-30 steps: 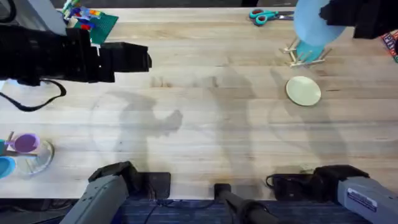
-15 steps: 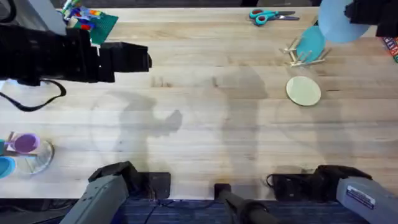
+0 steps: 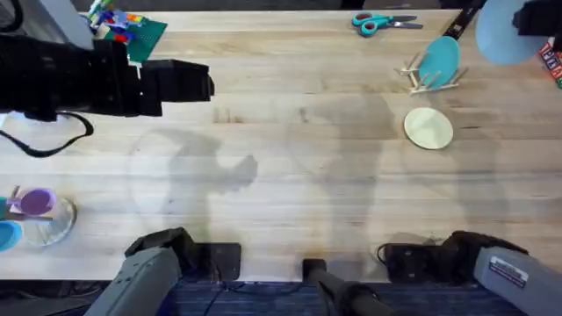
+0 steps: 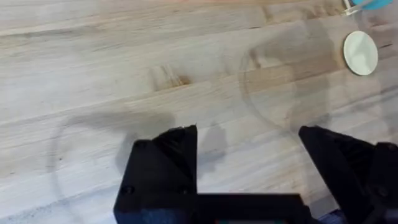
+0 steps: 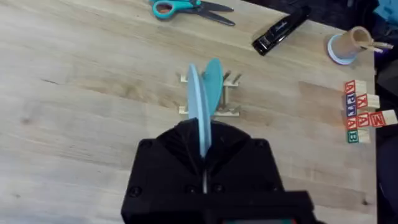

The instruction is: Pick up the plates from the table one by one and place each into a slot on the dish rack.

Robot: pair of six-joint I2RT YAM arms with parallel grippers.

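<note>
Plate-wise, the right end effector (image 5: 203,163) is clamped on the light blue plate (image 5: 198,109) edge-on above the dish rack (image 5: 209,94) so it can drop into a slot beside the teal plate (image 5: 213,81), while the cream plate (image 3: 428,128) waits on the tabletop (image 3: 290,158) near the rack and the left end effector (image 4: 249,165) hangs open.

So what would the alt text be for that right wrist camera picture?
The right gripper holds a light blue plate on edge above a small wooden dish rack where a teal plate already stands. Scissors, a stapler and letter blocks lie around on the table.
</note>
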